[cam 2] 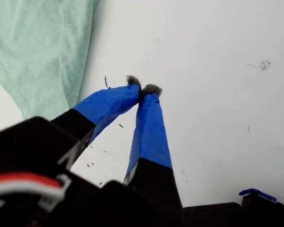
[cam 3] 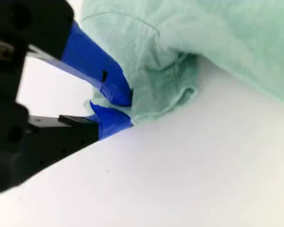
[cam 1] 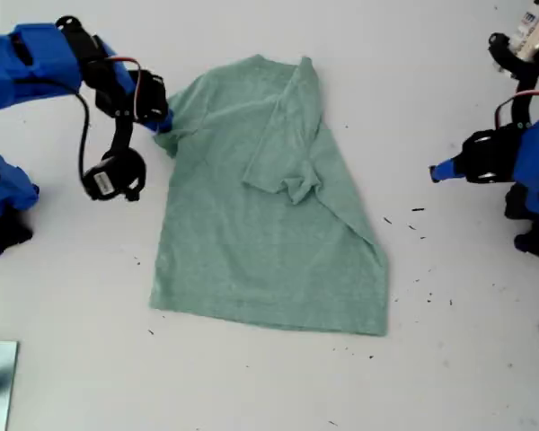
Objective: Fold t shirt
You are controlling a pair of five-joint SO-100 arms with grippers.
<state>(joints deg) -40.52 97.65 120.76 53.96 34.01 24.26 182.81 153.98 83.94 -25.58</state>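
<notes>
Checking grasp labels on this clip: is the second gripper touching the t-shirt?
Touching. The second wrist view shows my second gripper closed on a bunched edge of the t-shirt; the exterior view agrees.

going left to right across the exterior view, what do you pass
my second tool clamped on the t shirt's sleeve → the t shirt → small dark specks on the table → my first tool, shut and empty
</notes>
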